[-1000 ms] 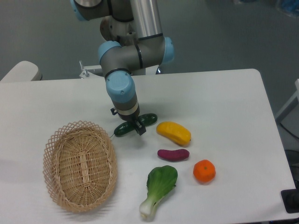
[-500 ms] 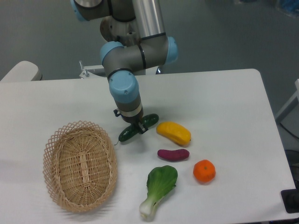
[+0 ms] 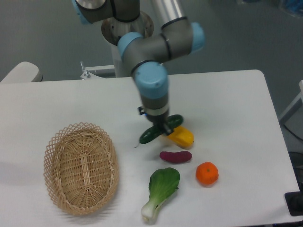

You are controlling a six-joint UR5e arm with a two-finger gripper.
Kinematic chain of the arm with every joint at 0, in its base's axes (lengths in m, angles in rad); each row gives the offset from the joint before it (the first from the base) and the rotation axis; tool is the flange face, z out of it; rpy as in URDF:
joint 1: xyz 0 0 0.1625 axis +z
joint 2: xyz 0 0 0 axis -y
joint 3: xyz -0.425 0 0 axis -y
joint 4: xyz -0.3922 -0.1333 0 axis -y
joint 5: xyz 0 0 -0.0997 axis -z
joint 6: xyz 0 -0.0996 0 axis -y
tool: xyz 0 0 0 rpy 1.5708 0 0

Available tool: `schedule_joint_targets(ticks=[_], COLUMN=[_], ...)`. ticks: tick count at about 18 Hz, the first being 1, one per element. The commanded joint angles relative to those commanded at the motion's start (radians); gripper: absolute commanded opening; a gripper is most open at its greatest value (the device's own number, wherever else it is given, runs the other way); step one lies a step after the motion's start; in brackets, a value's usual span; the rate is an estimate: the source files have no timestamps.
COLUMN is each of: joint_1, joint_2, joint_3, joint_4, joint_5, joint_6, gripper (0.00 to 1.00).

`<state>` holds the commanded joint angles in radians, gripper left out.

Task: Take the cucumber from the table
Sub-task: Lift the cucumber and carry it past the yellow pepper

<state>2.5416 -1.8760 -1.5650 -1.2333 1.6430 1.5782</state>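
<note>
The dark green cucumber is gripped at its middle by my gripper, which is shut on it. It hangs tilted, its left end lower, a little above the white table. Its right end pokes out behind the fingers, over the yellow vegetable. The arm comes down from the top of the view and hides the cucumber's middle.
An oval wicker basket stands at the front left. A small purple sweet potato, an orange and a bok choy lie in front of the gripper. The table's right edge is well away from the orange.
My gripper has moved to the right with the cucumber held in it, from beside the basket to just over the yellow vegetable. The other vegetables have not moved.
</note>
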Motion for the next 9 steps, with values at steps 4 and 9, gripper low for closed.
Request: schedule_joint_targets(ticks=[4,9], joint_1=[0.104,0.186], joint_2=[-0.043,-0.061], joint_3=[0.109,0.149], joint_4=[-0.04,-0.061], joint_5=[-0.074,-0.114], joint_6=[0.138,0.261], gripper=[0.17,0.17])
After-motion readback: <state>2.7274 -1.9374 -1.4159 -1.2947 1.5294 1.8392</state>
